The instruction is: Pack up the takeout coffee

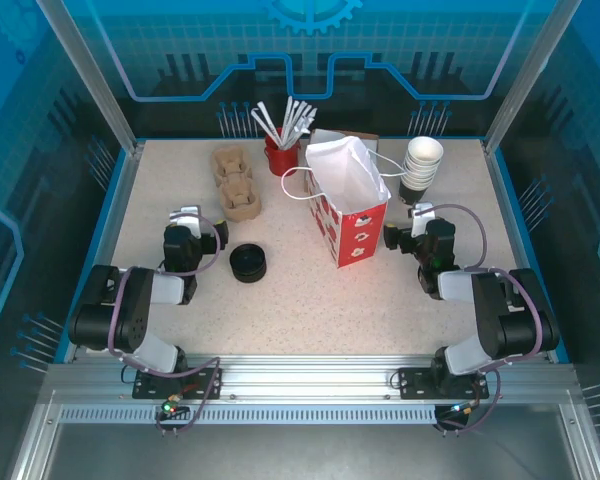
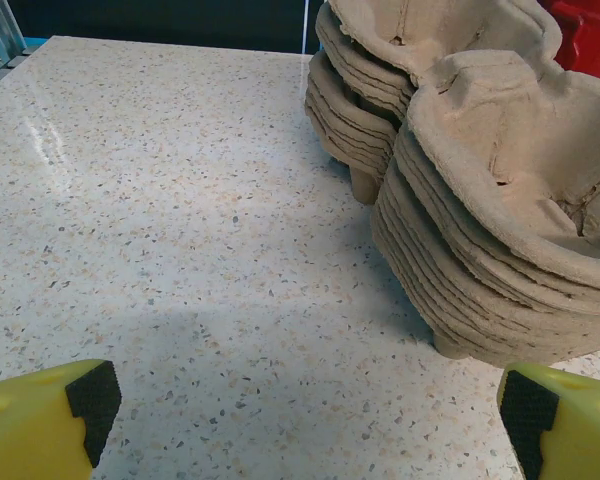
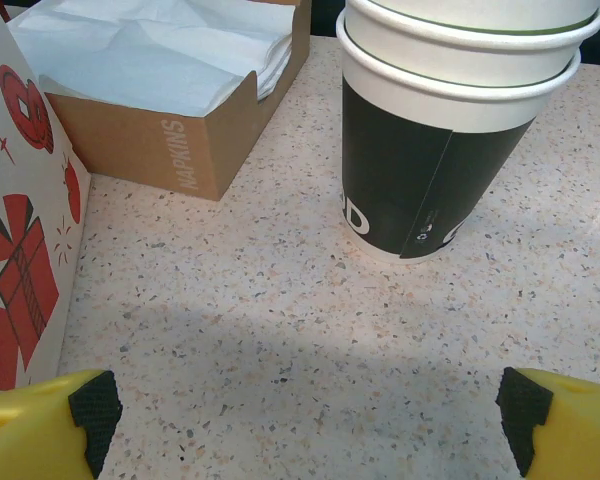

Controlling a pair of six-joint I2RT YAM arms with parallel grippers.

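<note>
Left claw (image 2: 308, 405) gapes empty before pulp trays (image 2: 500, 200); right claw (image 3: 305, 405) gapes empty before stacked cups (image 3: 440, 150).

Open front, crowded back
Bare table (image 1: 310, 310) spans the near middle. Ahead of the right gripper (image 3: 305, 420) a gap runs between bag (image 3: 20, 230) and cup stack (image 3: 450, 130), ending at the napkin box (image 3: 170, 140).
</note>
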